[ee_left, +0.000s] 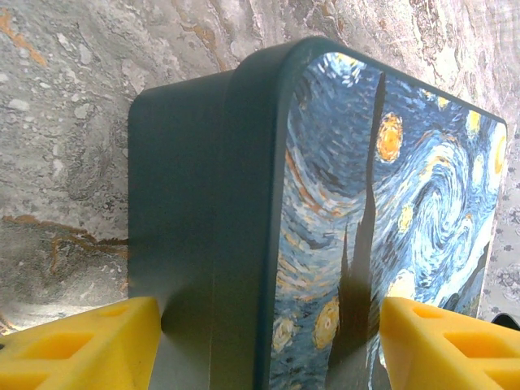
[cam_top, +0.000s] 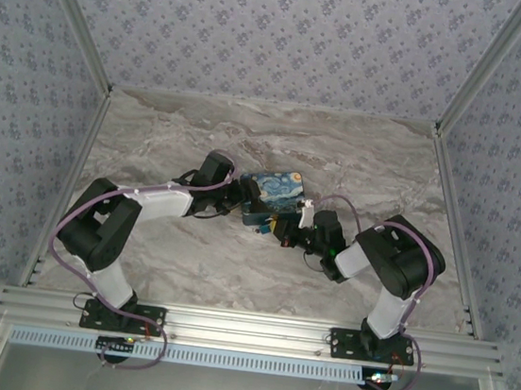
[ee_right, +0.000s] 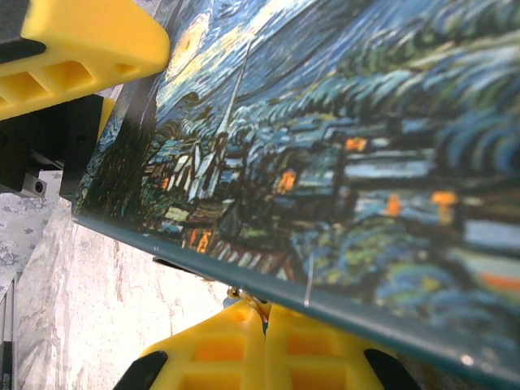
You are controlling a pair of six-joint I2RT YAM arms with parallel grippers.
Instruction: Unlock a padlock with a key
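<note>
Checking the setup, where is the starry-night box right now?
Top view: the starry-night box sits centrally on the marble table, its left end held in the left pincer, the shut right pincer at its near edge.

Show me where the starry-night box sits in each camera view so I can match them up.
Top external: starry-night box at mid-table, between the two wrists.
Left wrist: centre frame, painted lid on the right, dark side wall on the left, flanked by the yellow left fingers.
Right wrist: painted lid across the upper right, above the closed right fingers.
Shared landmark: the marble table.
</note>
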